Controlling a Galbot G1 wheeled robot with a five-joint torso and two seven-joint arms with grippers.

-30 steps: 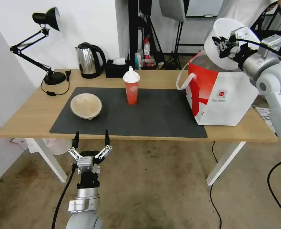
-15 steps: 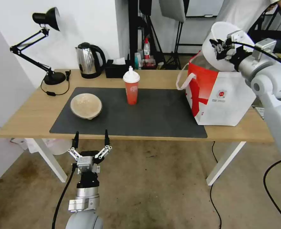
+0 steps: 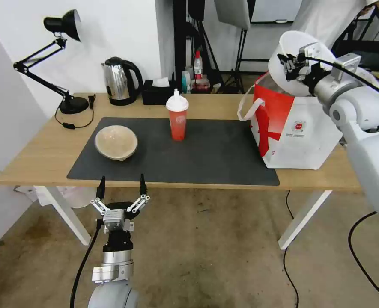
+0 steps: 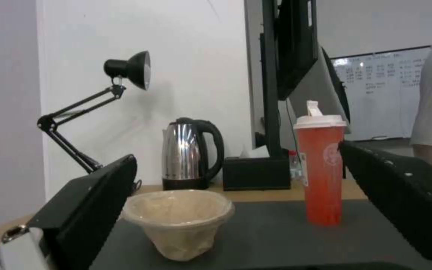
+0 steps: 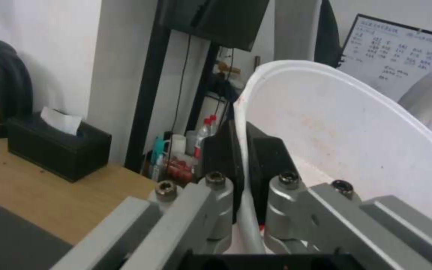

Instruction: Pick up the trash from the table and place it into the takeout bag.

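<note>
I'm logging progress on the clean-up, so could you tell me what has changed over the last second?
The right gripper, still clamped on the white bowl's rim, has carried it leftward and slightly down, over the takeout bag. The left gripper stays open before the table. The red cup and pulp bowl have not moved.

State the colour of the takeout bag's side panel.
Red, on the large boxy white takeout bag; clearest in the head view.

Two bowls, one white bowl [image 3: 298,64] and one beige pulp bowl [image 3: 116,142], plus one red cup [image 3: 177,114], one takeout bag [image 3: 298,126], one kettle [image 3: 120,81], one tissue box [image 3: 157,93], one desk lamp [image 3: 56,55] and one dark mat [image 3: 198,154] on a single tabletop [image 3: 39,149].
</note>
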